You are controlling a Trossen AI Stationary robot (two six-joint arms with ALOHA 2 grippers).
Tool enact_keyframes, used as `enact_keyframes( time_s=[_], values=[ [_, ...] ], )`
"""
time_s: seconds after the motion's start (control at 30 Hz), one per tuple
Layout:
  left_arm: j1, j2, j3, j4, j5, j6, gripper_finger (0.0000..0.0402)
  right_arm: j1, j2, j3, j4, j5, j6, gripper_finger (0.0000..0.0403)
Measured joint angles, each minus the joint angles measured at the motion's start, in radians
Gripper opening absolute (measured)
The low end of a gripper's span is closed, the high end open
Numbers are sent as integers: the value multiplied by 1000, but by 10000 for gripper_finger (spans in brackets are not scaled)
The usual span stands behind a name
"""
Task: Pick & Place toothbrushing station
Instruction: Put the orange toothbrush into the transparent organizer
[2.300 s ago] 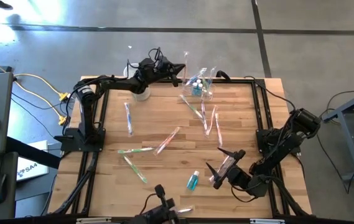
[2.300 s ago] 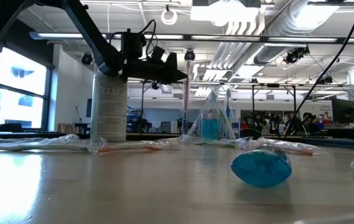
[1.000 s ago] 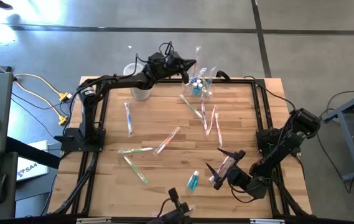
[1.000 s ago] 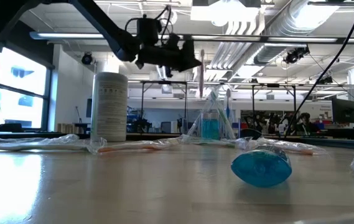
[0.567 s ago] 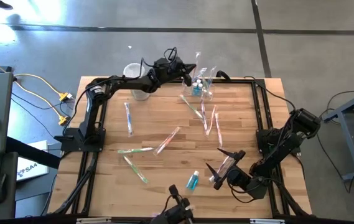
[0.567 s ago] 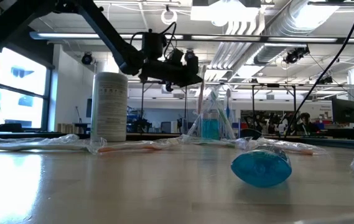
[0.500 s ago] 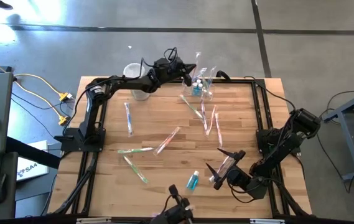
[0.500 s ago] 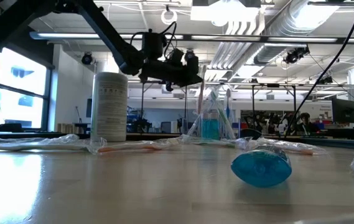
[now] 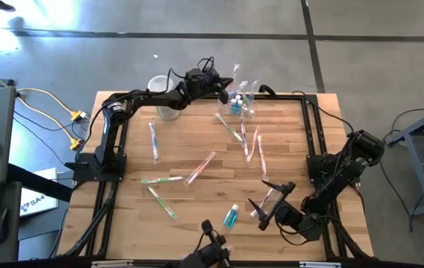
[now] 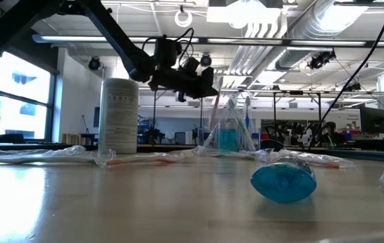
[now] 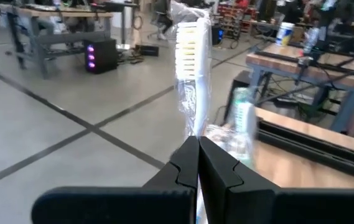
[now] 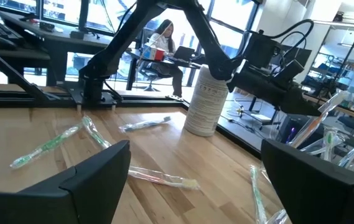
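Note:
The clear plastic holder (image 9: 243, 106) stands at the table's far edge with a blue bottle and a few wrapped toothbrushes in it; it also shows in the low view (image 10: 229, 132). My left gripper (image 9: 223, 83) hovers just left of it, above the table, shut on a wrapped toothbrush (image 11: 191, 68). My right gripper (image 9: 270, 198) is open over the near right of the table, above a wrapped toothbrush (image 9: 265, 202) that lies flat. My left gripper pinches the wrapped toothbrush's handle (image 11: 194, 132) between its two shut fingertips. The bristled head (image 11: 186, 43) sticks up above the fingertips. The toothbrush is lifted clear of the table and tilted in the low view (image 10: 212, 111).
A whitish cylindrical container (image 10: 118, 116) stands at the far edge, left of the left gripper. Several wrapped toothbrushes (image 9: 200, 168) lie scattered over the wooden table. A small blue bottle (image 9: 231, 217) lies on its side near the front edge, left of the right gripper.
My left gripper has gone down a little and toward the clear holder, still shut on the wrapped toothbrush. The toothbrush, upright a second ago in the low view, now slants.

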Motion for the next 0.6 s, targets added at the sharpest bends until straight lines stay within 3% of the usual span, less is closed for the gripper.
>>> enact_keyframes(
  time_s=[0.6],
  values=[
    [-2,1,0,-39,4,-34,0,0,0,0,0,0,1,353]
  ],
)
